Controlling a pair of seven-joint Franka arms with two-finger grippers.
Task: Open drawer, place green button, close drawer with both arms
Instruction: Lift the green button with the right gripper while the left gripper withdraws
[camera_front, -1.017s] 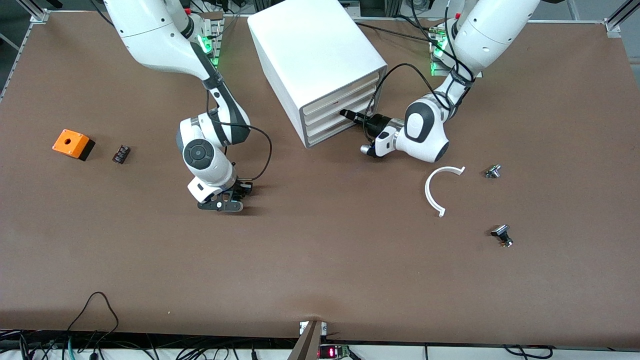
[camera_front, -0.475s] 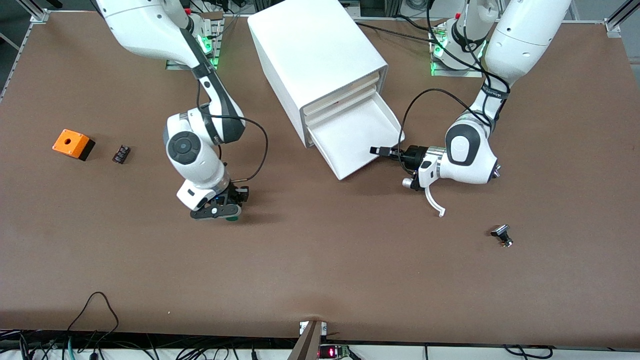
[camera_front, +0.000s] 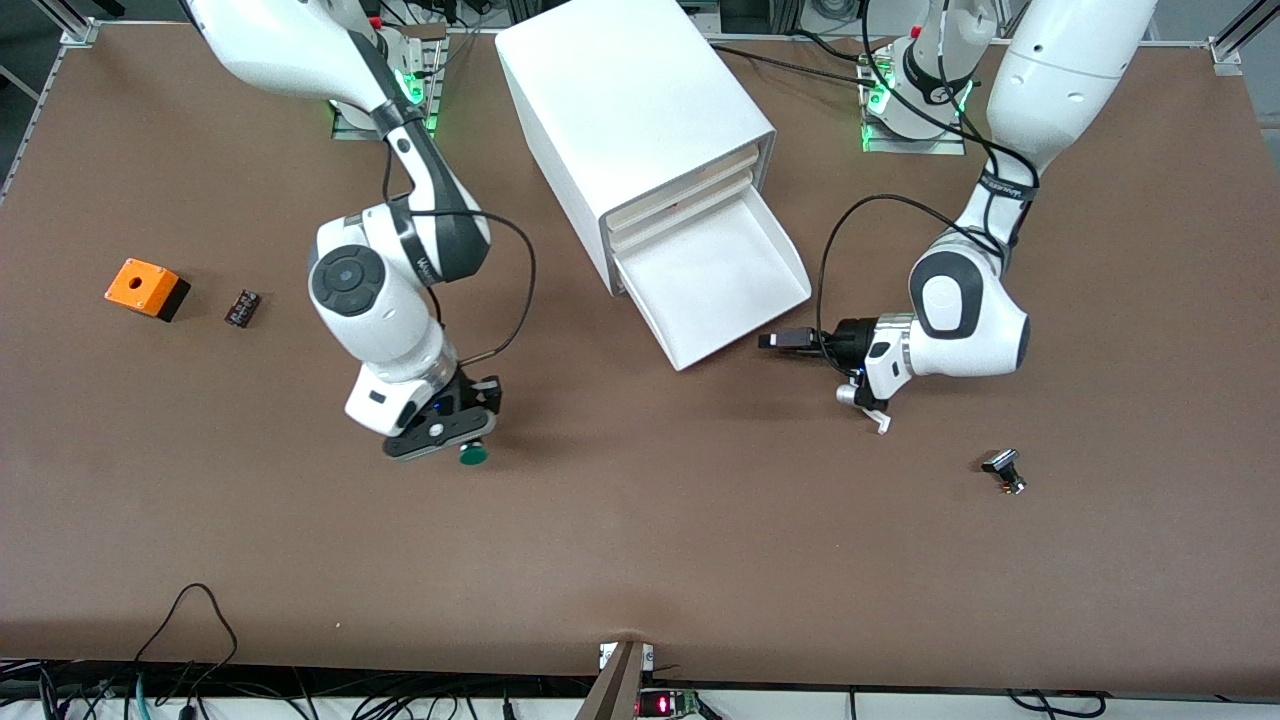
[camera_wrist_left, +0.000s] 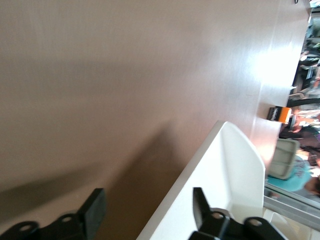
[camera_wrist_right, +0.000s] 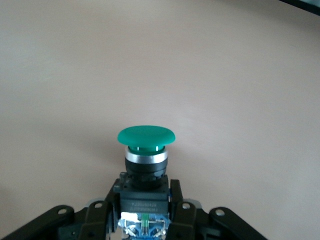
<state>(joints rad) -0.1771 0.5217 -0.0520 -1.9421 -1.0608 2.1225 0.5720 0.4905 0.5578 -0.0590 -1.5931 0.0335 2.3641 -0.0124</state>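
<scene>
On the matte brown table (camera_front: 640, 540) stands one boxy white plastic cabinet (camera_front: 625, 110) whose lowest drawer (camera_front: 715, 280), a smooth shallow tray with a sloped lip, is pulled out. Above the table, the right gripper (camera_front: 450, 432) pinches one push button (camera_wrist_right: 145, 160) by its black-and-blue body, round glossy green cap outward. The left gripper (camera_wrist_left: 147, 212), fingers spread wide and empty, hovers just beside the drawer's lip.

I see two glossy white arms (camera_front: 380, 330) with black joint bands and round dark-grey caps, black cables looping along each forearm, green lights glowing at both bases, and matte black grippers (camera_wrist_right: 145, 220) with small screw holes.
</scene>
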